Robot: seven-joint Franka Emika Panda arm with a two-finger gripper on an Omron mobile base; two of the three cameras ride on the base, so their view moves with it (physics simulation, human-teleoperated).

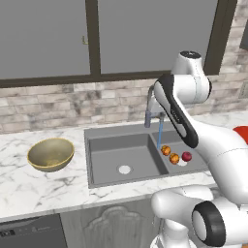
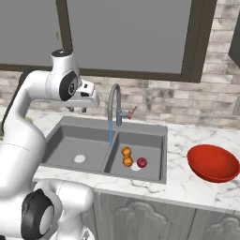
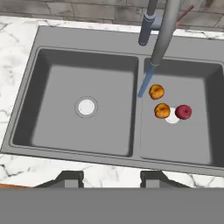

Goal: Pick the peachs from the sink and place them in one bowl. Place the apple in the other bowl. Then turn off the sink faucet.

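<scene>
Two orange peachs [image 3: 156, 92] [image 3: 162, 110] and a dark crimson apple [image 3: 183, 112] lie close together in the narrower right basin of the grey sink [image 3: 87, 36]. The base views show the same fruit: the peachs [image 2: 126, 151] [image 1: 166, 150] and the apple [image 2: 141, 162] [image 1: 186, 156]. The arched sink faucet [image 2: 112, 101] pours a thin blue stream onto the divider between the basins. My gripper [image 3: 111, 178] is open and empty, high above the sink's front rim, and also appears at the sink's back left [image 2: 78, 108]. The tan bowl [image 1: 51, 154] rests on the counter to the left. On the right stands the red bowl [image 2: 213, 161].
The wider left basin holds a round pale drain [image 3: 86, 106]. White marble counter [image 1: 29, 189] surrounds the sink, with a brick backsplash [image 2: 187, 105] and a dark-framed window behind. My arm covers most of the red bowl [image 1: 240, 131] in the left base view.
</scene>
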